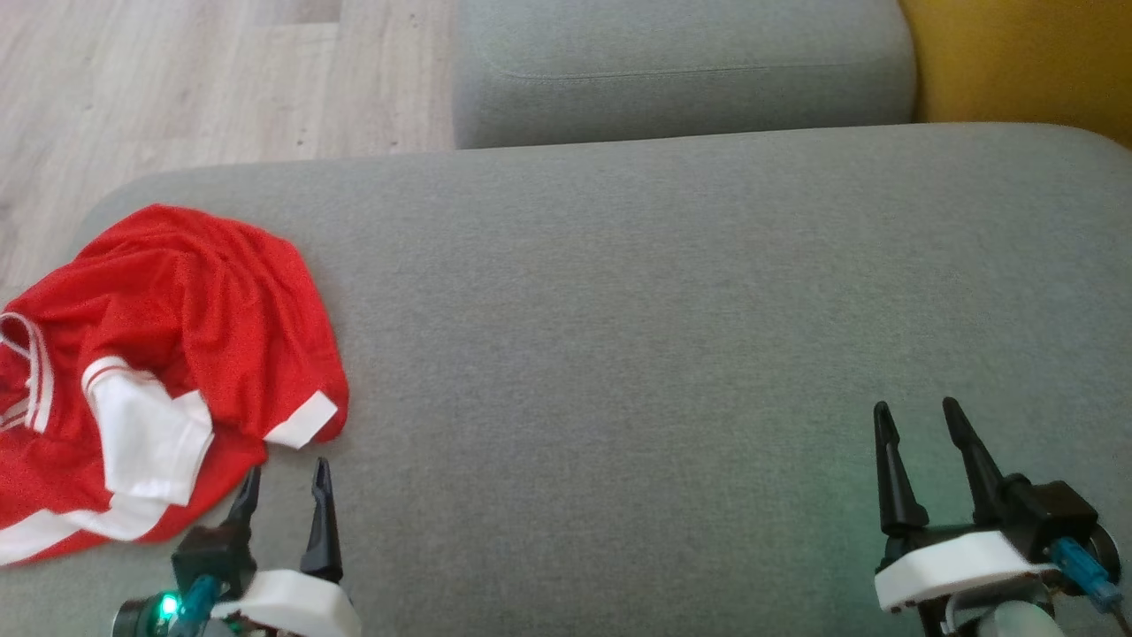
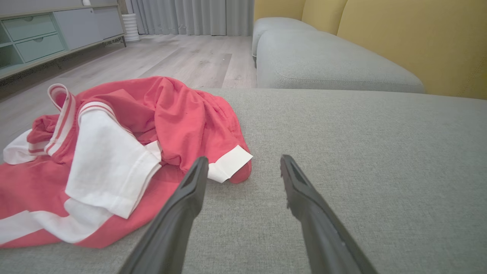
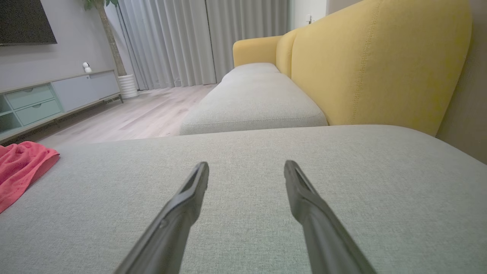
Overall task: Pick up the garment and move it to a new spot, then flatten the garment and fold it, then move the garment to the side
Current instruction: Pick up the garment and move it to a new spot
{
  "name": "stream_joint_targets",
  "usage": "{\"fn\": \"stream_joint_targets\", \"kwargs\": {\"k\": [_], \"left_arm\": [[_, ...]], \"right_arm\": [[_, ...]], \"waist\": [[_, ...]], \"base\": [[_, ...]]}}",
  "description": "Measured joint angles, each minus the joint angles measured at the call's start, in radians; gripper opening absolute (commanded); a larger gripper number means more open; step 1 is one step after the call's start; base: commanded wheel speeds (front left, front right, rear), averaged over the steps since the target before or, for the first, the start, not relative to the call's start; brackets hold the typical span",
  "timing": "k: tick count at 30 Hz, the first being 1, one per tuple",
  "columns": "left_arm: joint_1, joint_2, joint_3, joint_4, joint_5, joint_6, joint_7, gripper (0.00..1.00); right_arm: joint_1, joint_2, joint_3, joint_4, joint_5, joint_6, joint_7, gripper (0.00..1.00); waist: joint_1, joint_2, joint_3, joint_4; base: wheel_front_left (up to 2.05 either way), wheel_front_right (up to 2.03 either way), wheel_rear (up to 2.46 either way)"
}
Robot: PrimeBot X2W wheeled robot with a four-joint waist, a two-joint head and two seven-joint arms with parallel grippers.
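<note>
**Garment lies ahead and to the left of the left hand**

The garment [image 1: 177, 301], a red shirt with white trim, lies crumpled at the left end of the grey sofa seat [image 1: 663, 310]. It is close to the seat's left rim, with the floor [image 1: 177, 80] beyond. The heap shows no clear long axis, though it runs slightly longer from near to far. A white cuff [image 1: 302, 419] marks its near-right corner.

The left hand [image 1: 287, 473] is just beside this corner, with fingers apart and empty. The garment lies ahead and to its left. The right hand [image 1: 915, 409] is well apart at the right, fingers also spread, holding nothing. The left arm is the nearer one.

Judgement: the broad bare seat to the right gives open room for a new spot. The left rim leaves no margin.
</note>
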Motion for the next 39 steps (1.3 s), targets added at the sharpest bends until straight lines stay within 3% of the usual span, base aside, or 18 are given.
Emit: {"fn": "stream_joint_targets", "kwargs": {"k": [7,19,25,31,32,39], "left_arm": [[-0.005,-0.001,-0.021,0.005,-0.001,-0.003,0.0,1.0],[0.013,0.001,0.011,0.003,-0.024,0.004,0.0,1.0],[-0.008,0.001,0.018,-0.033,-0.055,0.003,0.0,1.0],[-0.236,0.016,0.077,-0.036,-0.113,-0.008,0.002,1.0],[-0.349,0.035,0.088,-0.015,-0.127,-0.016,0.035,1.0],[-0.687,0.065,0.078,0.2,-0.12,-0.007,0.163,1.0]], "right_arm": [[0.005,0.0,0.009,-0.003,0.0,0.0,0.0,1.0],[-0.008,0.008,0.085,-0.004,0.0,0.0,0.0,1.0],[-0.07,-0.001,0.116,-0.004,0.0,0.0,0.0,1.0],[-0.103,-0.06,0.121,-0.012,-0.002,0.0,0.0,1.0],[-0.13,-0.089,0.121,-0.022,-0.005,0.0,0.0,1.0],[-0.194,-0.189,0.111,-0.071,-0.011,0.0,0.0,1.0]], "waist": [[0.0,0.0,0.003,0.071],[0.0,0.0,0.018,0.308],[0.0,0.0,0.08,0.333],[0.0001,0.0,0.174,0.312],[0.0001,0.0,0.214,0.304],[0.0003,0.0,0.375,0.288]], "base": [[0.0,0.0,0.0],[0.0,0.0,0.0],[0.0,0.0,0.0],[0.0,0.0,0.0],[0.0,0.0,0.0],[0.0,0.0,0.0]]}}
